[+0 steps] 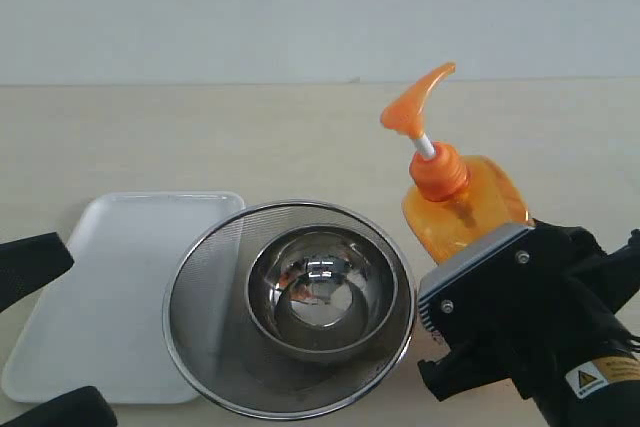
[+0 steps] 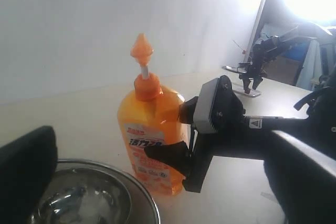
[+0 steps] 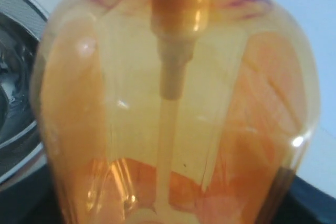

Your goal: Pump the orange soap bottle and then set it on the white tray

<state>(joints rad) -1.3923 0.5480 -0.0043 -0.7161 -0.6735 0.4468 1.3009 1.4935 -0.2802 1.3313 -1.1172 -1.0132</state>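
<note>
The orange soap bottle [image 1: 470,202] stands slightly tilted at the right, beside the strainer, its pump head [image 1: 415,107] raised on the white stem. My right gripper [image 1: 480,252] is shut on the bottle's lower body. The left wrist view shows the bottle [image 2: 149,129] with its white label and one black finger across it. The translucent bottle [image 3: 173,108] fills the right wrist view, with dark fingers at either side. The white tray [image 1: 110,287] lies flat at the left. My left gripper [image 1: 45,342] hangs open over the tray's left edge, holding nothing.
A round steel mesh strainer [image 1: 200,332] with a steel bowl [image 1: 320,297] inside sits at the middle front, overlapping the tray's right edge and close to the bottle. In the left wrist view its rim [image 2: 142,192] lies just before the bottle. Beige tabletop stretches behind.
</note>
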